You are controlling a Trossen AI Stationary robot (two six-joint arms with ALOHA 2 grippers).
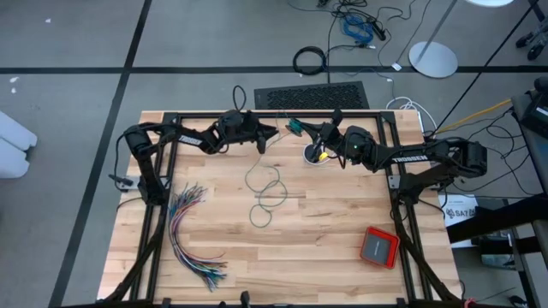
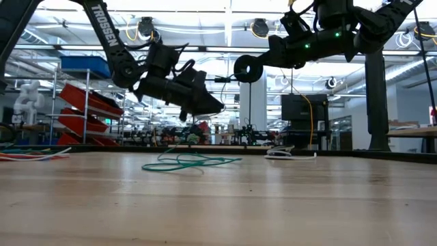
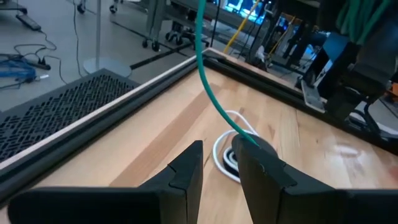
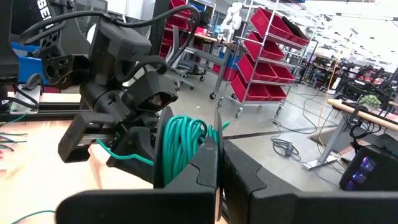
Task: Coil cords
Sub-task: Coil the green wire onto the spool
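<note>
Both arms were up in the air over the far side of the wooden table (image 1: 342,222), near each other. The right gripper (image 4: 219,163) had its jaws pressed together, pinching the rim of a spool of the teal-green cord (image 4: 181,144). One line of that cord ran across to the left gripper (image 3: 219,163), just in front of it. The left gripper's jaws stood a little apart, and the green cord (image 3: 211,93) came down and passed against the tip of one finger (image 3: 258,163). It was hard to tell if that finger really held the cord or if the cord only lay on it. The rest of the green cord (image 1: 267,190) lay loose on the table in big open loops, near the middle. A white cord lay coiled around a black round thing on the wood, at the far edge, below the two grippers. A fan of many-coloured wires (image 1: 188,227) lay on the left side of the table. A small red and grey box (image 1: 378,246) sat on the right side near the front.
</note>
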